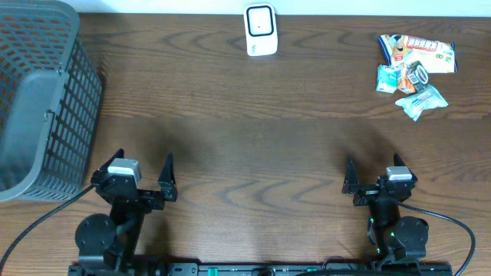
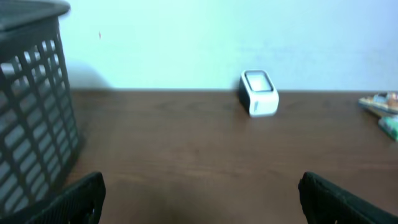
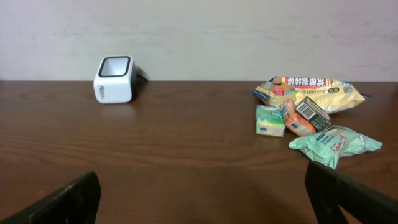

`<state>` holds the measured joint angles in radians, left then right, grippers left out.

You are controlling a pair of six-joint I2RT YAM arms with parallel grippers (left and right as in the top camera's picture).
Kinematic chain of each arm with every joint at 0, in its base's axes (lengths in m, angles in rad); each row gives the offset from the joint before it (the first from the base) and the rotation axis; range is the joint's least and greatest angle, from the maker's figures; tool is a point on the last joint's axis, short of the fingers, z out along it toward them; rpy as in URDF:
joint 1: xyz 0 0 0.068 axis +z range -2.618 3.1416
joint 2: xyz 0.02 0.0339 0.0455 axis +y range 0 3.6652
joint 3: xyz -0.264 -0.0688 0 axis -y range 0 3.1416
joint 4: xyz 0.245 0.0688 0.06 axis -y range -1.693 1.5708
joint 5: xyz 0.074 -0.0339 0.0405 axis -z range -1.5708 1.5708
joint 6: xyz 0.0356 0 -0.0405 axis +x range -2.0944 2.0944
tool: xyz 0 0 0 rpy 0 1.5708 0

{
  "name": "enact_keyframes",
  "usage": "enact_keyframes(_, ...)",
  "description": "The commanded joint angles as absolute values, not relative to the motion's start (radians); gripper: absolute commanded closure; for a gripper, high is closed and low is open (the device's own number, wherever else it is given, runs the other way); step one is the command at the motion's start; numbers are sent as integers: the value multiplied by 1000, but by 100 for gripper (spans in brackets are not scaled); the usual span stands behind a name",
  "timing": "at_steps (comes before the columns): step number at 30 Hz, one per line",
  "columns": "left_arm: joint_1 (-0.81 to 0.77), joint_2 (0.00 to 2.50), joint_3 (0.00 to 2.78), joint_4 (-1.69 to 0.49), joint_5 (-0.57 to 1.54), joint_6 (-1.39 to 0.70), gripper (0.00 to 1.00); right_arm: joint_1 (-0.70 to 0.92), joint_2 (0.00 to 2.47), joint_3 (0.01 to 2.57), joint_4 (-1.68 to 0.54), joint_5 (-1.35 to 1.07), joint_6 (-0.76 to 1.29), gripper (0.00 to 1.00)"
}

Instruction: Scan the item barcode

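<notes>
A white barcode scanner (image 1: pixel 261 29) (image 2: pixel 258 93) (image 3: pixel 115 79) stands at the back middle of the table. A pile of packaged items (image 1: pixel 414 65) lies at the back right: a yellow snack bag (image 3: pixel 311 90), a small pack with a barcode showing (image 3: pixel 305 115), a yellow-green pack (image 3: pixel 269 120) and a mint-green packet (image 3: pixel 336 143). My left gripper (image 1: pixel 143 159) (image 2: pixel 200 193) is near the front left, open and empty. Near the front right, my right gripper (image 1: pixel 373 162) (image 3: pixel 202 186) is also open, with only bare wood between its fingers. Both are far from the items.
A dark grey mesh basket (image 1: pixel 38 100) (image 2: pixel 31 112) fills the left side of the brown wooden table (image 1: pixel 253 130), just behind the left arm. A pale wall runs behind the table's far edge.
</notes>
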<state>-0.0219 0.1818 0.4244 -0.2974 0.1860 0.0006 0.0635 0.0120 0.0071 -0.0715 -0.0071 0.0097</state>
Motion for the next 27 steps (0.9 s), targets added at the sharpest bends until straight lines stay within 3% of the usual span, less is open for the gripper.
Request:
enact_keyframes(1,-26,144,363,-229,199,3,2,71,5,6,-78,-7,-1,1)
enact_keyframes(12,-26,97,194,59,194,-5,2,71,5,6,-78,-7,-1,1)
enact_keyframes(27,-26,1,23,198,104,-84,2,71,5,6,-78,-7,-1,1)
